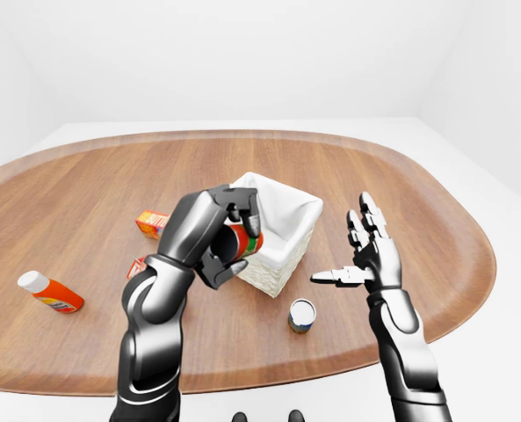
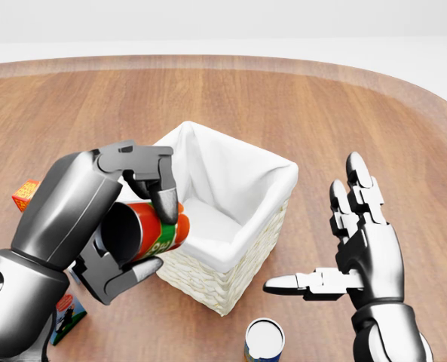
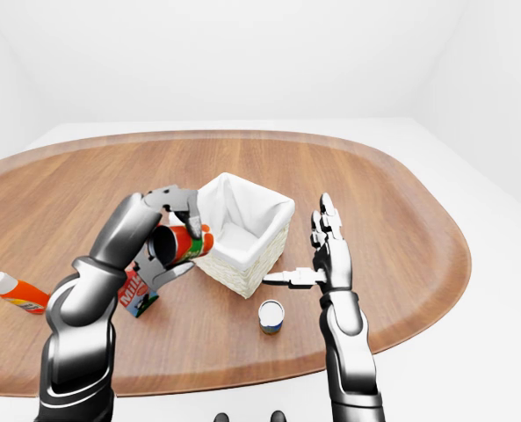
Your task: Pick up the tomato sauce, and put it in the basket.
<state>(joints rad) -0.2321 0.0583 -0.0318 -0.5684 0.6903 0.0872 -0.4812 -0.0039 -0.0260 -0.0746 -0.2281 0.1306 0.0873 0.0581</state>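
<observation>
1 tomato sauce (image 2: 154, 234) inside left hand (image 2: 110, 226)

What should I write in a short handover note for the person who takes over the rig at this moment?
Left hand: shut on the tomato sauce can, held tilted at the basket's left rim in the head view.
Right hand: open, empty, right of the basket.
Done: can picked up and lifted.
Left: move it over the basket opening and release.
A second can stands on the table; leave it.

Red-and-green tomato sauce can (image 2: 157, 234), tipped sideways at white-lined wicker basket's (image 2: 242, 249) left rim.
</observation>
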